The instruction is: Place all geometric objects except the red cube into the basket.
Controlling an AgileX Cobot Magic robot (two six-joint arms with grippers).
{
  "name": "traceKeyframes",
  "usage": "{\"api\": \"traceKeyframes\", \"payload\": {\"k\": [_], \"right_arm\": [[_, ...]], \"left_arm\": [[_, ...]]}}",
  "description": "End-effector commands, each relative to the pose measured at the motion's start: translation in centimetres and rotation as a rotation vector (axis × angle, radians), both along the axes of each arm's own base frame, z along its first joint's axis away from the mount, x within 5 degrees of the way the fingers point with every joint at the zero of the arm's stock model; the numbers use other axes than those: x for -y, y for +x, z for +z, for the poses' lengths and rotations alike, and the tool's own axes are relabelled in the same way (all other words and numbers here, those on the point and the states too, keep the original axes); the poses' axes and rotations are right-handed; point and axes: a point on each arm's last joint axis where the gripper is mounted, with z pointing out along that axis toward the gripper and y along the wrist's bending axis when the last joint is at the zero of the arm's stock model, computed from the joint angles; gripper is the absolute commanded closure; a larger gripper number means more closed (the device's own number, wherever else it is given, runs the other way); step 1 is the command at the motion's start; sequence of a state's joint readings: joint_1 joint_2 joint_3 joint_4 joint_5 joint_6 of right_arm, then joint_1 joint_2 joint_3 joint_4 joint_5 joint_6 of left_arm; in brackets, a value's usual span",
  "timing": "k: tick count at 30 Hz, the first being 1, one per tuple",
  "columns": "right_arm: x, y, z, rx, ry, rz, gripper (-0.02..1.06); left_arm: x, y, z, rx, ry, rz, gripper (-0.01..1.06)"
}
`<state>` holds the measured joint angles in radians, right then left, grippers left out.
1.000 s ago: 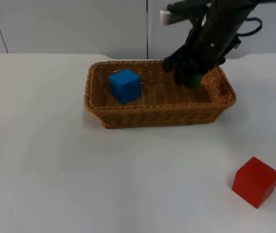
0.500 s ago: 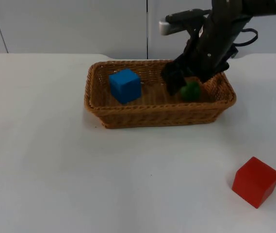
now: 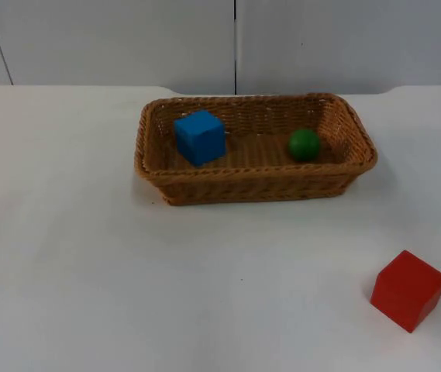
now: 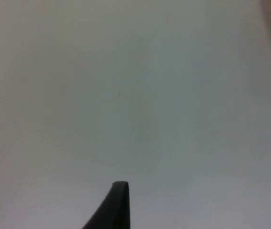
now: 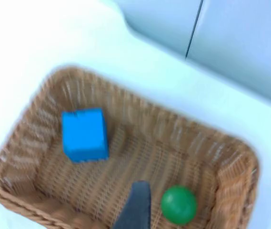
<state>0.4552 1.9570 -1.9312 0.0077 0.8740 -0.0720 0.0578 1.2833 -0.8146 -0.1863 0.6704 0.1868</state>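
Note:
A wicker basket (image 3: 255,184) stands at the middle of the table's far half. Inside it a blue cube (image 3: 200,137) rests at the left end and a green ball (image 3: 304,145) lies free at the right end. The red cube (image 3: 408,290) sits on the table at the front right, well apart from the basket. My right gripper (image 5: 135,210) hangs high above the basket (image 5: 25,143), over the blue cube (image 5: 84,134) and the green ball (image 5: 178,204), open and holding nothing. My left gripper (image 4: 118,205) waits over bare white table.
The grey partition wall (image 3: 236,39) closes off the table behind the basket. White table top (image 3: 88,271) stretches to the left of the basket and in front of it.
The right gripper let the green ball go in the basket's right end, then rose and drew back out of the top view. The ball now lies free.

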Motion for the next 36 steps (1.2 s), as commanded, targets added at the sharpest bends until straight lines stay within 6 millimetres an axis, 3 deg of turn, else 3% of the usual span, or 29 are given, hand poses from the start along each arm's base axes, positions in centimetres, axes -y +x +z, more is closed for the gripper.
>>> {"api": "traceKeyframes", "payload": {"k": [1,5,10,13,14,16,19,20,25,26,28,30,31,36], "right_arm": [[1.3,-2.5,3.5,0.059,0.036,-0.005,0.27],[2.3,-4.5,5.0,0.086,0.049,-0.005,0.27],[3.6,-7.1,6.3,0.106,0.059,-0.005,0.27],[5.1,-10.5,7.7,0.13,0.083,-0.004,0.27],[5.1,-10.5,7.7,0.13,0.083,-0.004,0.27],[6.0,-12.6,7.9,0.137,0.101,-0.003,0.27],[7.6,-15.8,7.3,0.155,0.11,-0.004,0.27],[7.6,-15.8,7.3,0.155,0.11,-0.004,0.27],[10.4,-21.5,6.1,0.226,0.142,-0.006,0.27],[10.4,-21.5,6.1,0.226,0.142,-0.006,0.27],[11.5,-23.7,5.2,0.232,0.145,-0.006,0.27],[12.6,-26.0,4.6,0.256,0.157,-0.005,0.27],[12.6,-26.0,4.6,0.256,0.157,-0.005,0.27],[15.0,-30.8,2.3,0.304,0.181,-0.004,0.27]], "left_arm": [[0.0,-0.2,0.1,0.008,-0.01,0.01,0.0],[0.1,-0.3,0.3,0.012,-0.02,0.011,0.0],[0.2,-1.3,2.0,0.076,-0.005,-0.023,0.0],[0.4,-3.6,5.0,0.217,0.009,-0.028,0.0],[0.4,-3.6,5.0,0.217,0.009,-0.028,0.0],[0.5,-5.3,6.6,0.291,0.011,-0.03,0.0],[0.8,-8.5,8.7,0.373,0.005,-0.04,0.0],[0.8,-8.5,8.7,0.373,0.005,-0.04,0.0],[1.3,-13.1,10.4,0.461,0.006,-0.063,0.0],[1.3,-13.1,10.4,0.461,0.006,-0.063,0.0],[1.4,-15.0,10.9,0.499,0.01,-0.071,0.0],[1.6,-16.5,10.6,0.543,0.002,-0.073,0.0],[1.6,-16.5,10.6,0.543,0.002,-0.073,0.0],[1.9,-20.0,8.3,0.615,-0.012,-0.077,0.0]]}}
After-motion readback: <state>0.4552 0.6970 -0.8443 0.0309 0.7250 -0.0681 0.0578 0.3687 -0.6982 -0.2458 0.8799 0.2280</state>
